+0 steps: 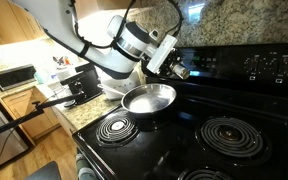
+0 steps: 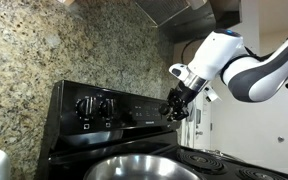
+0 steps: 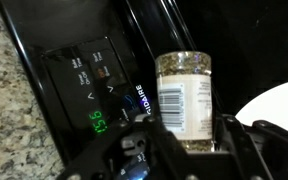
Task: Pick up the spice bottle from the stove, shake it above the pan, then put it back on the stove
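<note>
gripper (image 3: 189, 142): clamped on the bottle (image 3: 184, 92) at the bottom centre of the wrist view, with a dark finger (image 3: 246, 140) on each side of its lower part.

bottle: clear, with pale speckled contents and a white label bearing a barcode. it is held in the air, off the stove (image 1: 184, 150). the cap is hidden in this view.

in an exterior view the gripper (image 1: 172, 66) sits just above frame centre. it is over the far rim of the pan (image 1: 149, 98) and in front of the control panel (image 1: 254, 65). the bottle shows there only as a small pale shape at the fingertips.

pan: shiny, resting on the stove at frame centre. one coil (image 1: 117, 127) lies to its lower left and another coil (image 1: 231, 135) at lower right. the pale patch at the right edge of the wrist view is probably the pan, but the view is too poor to confirm.

in an exterior view the gripper (image 2: 176, 108) hangs right of centre, above the pan rim (image 2: 134, 166) at the bottom edge. knobs (image 2: 94, 107) sit at left centre. a granite wall (image 2: 39, 50) fills the upper left.
</note>
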